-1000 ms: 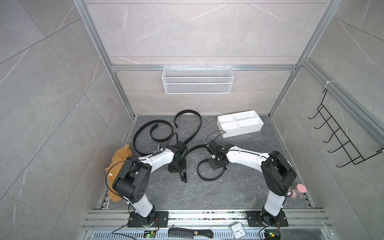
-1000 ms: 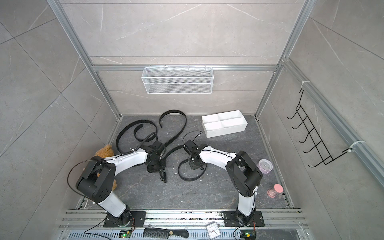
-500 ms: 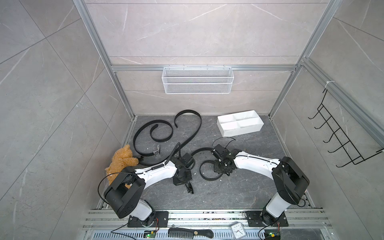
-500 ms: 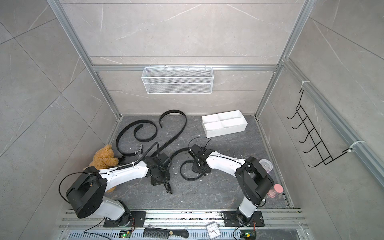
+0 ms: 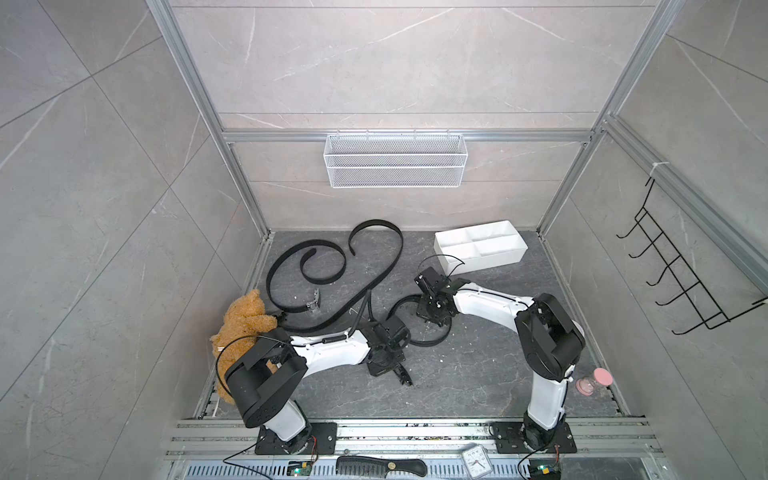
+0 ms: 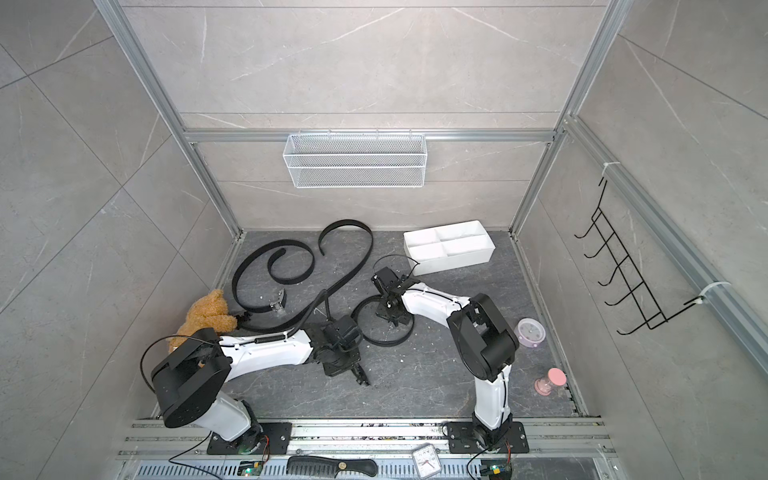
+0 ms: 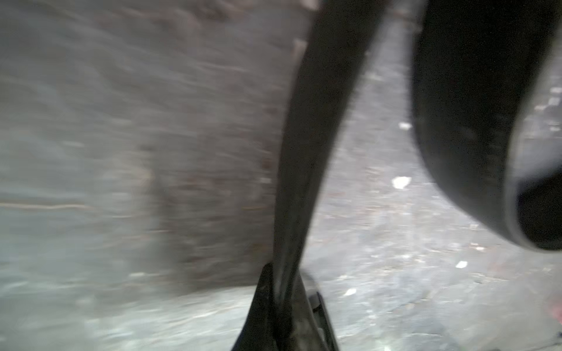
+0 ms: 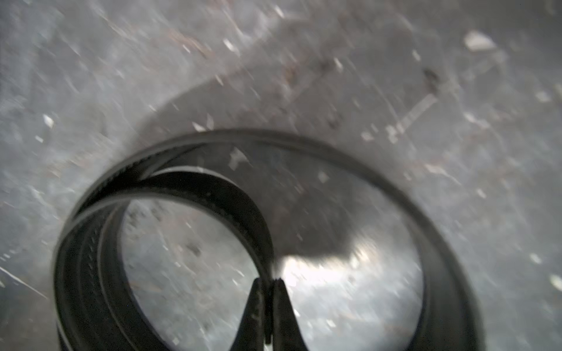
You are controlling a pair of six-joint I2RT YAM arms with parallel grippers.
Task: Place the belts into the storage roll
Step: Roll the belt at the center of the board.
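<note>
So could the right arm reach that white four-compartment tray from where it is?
Probably yes: the white four-compartment plastic tray lies just beyond the right hand, bare floor between. But that hand is shut on a coiled black belt that the left hand also grips, which might tug back.

Grey marble-look wall panels (image 5: 395, 62) in aluminium framing (image 5: 191, 83) are enclosing a dark stone floor (image 5: 457, 374); white mesh basket (image 5: 395, 160) and black hook rack (image 5: 681, 274) are hanging.
</note>
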